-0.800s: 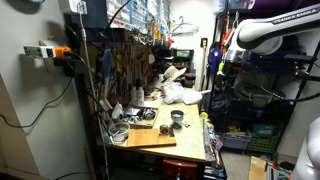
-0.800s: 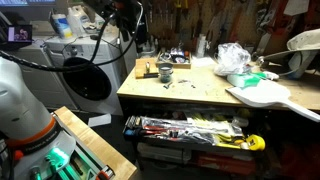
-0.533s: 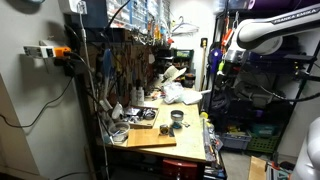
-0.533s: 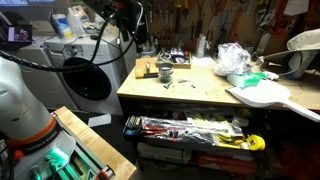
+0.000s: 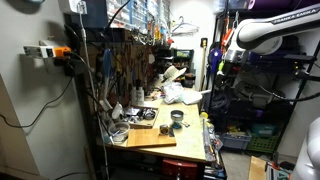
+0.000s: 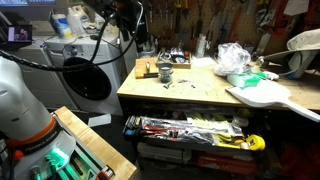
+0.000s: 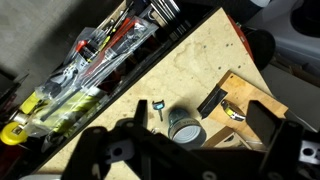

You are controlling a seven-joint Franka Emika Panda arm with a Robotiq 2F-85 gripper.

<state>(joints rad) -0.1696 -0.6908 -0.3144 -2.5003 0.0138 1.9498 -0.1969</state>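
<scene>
End effector (image 7: 178,140) spread wide, empty, above worktop (image 7: 200,60); jar (image 7: 185,128) beneath, wood block (image 7: 250,100) at 2 o'clock. You hold nothing yet; descent and grasp look outstanding.

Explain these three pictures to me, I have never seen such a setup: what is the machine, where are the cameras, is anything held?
The machine is a white robot arm with a two-fingered claw at its end. Two pictures come from cameras in the workshop, looking at a wooden workbench from different places. The third comes from a camera on the wrist, looking down past the claw, whose dark fingers show blurred at the bottom edge. On the bench lie a small grey-rimmed jar, a wooden block and, farther off, a crumpled plastic bag. Under the top sits a shelf of hand tools. The claw hangs open above the jar and holds nothing.
</scene>
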